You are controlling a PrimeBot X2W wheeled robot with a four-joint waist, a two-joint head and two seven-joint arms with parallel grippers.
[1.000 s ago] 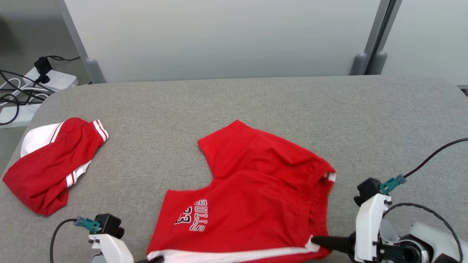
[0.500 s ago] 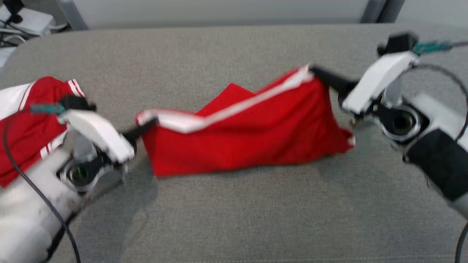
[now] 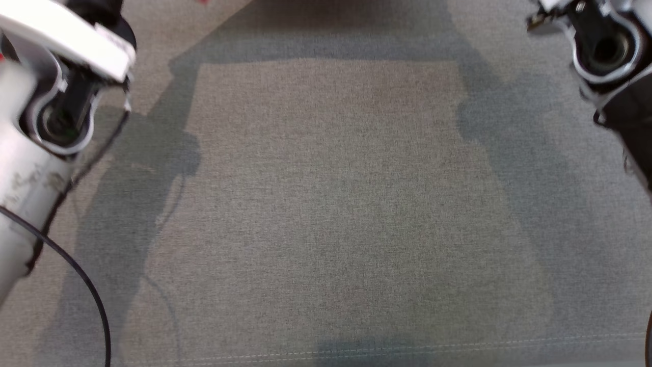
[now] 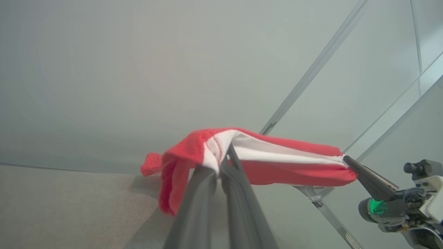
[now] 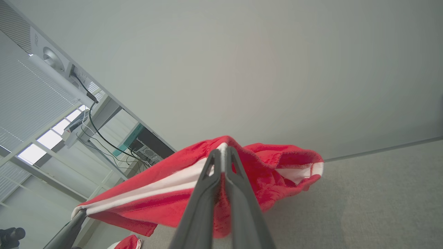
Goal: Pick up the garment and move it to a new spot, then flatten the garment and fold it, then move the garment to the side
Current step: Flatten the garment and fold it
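Aloft, the garment (image 4: 294, 173) hangs stretched between both clamped jaws.

A grey fabric surface (image 3: 326, 204) meets a pale wall (image 5: 277, 69); black cables (image 5: 90, 119) hang beside window blinds (image 5: 20, 103).

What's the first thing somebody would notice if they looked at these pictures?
The bright red cloth garment with a white stripe, stretched like a banner above the grey fabric tabletop. The left gripper pinches one end of its white band and the right gripper pinches the other.
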